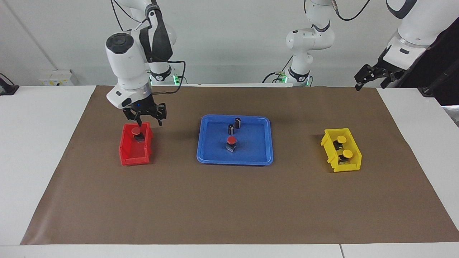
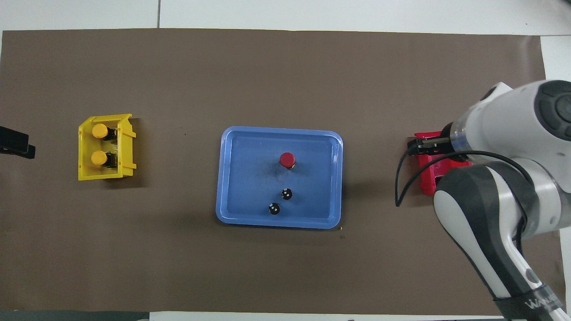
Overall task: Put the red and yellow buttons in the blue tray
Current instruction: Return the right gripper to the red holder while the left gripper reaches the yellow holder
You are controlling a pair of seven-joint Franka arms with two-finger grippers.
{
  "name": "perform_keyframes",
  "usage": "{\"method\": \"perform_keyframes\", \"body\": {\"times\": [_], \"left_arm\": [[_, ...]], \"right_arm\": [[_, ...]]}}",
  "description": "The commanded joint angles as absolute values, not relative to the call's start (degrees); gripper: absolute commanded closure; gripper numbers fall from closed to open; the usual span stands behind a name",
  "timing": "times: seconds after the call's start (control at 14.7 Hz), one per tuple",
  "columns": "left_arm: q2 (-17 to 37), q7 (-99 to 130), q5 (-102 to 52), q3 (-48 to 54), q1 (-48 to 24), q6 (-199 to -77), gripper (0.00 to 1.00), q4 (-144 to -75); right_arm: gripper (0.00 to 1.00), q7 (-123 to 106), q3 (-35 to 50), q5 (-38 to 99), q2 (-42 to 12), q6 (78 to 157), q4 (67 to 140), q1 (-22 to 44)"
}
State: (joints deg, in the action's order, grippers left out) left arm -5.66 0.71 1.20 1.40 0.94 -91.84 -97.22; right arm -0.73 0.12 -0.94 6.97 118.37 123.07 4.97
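Note:
The blue tray [image 1: 251,150] [image 2: 250,178] lies mid-table. One red button [image 1: 231,140] [image 2: 287,159] stands upright in it. A second red button [image 1: 136,132] sits in the red bin [image 1: 134,152], at the bin's end nearer the robots. My right gripper [image 1: 147,122] hangs open and empty just above that bin; in the overhead view the arm covers most of the bin [image 2: 429,180]. Two yellow buttons [image 1: 341,139] [image 1: 346,153] [image 2: 99,130] [image 2: 98,158] lie in the yellow bin [image 1: 335,166] [image 2: 84,174]. My left gripper [image 1: 369,84] waits open, raised at the left arm's end.
Two small black capless cylinders [image 1: 237,122] [image 1: 231,128] [image 2: 286,194] [image 2: 274,208] stand in the tray, nearer the robots than the red button. A brown mat [image 1: 229,200] covers the table under the tray and both bins.

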Motion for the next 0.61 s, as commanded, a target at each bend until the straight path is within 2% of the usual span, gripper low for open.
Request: {"method": "perform_keyframes", "body": {"times": [0.0, 0.14, 0.27, 0.41, 0.54], "left_arm": [[-7.76, -0.17, 1.14, 1.49, 2.63, -107.02, 0.03, -110.30], [-2.13, -0.26, 1.14, 1.49, 2.72, -113.52, 0.06, -110.21], [4.01, -0.09, 1.14, 1.49, 2.20, -119.41, 0.09, -109.78], [8.33, 0.26, 1.14, 1.49, 1.94, -124.60, 0.15, -109.78], [10.28, 0.35, 1.14, 1.49, 1.84, -127.52, 0.19, -109.78]], "right_arm": [[0.22, -10.61, 0.79, 0.79, 11.95, 123.75, 132.97, -1.21], [0.22, -11.43, 0.79, 0.79, 11.25, 124.36, 134.03, -2.20], [0.23, -11.86, 0.79, 0.79, 10.29, 129.00, 135.70, -2.46], [0.26, -11.78, 0.79, 0.79, 8.45, 130.60, 136.14, -2.46], [0.30, -11.52, 0.79, 0.79, 7.47, 132.97, 136.40, -2.37]]}}
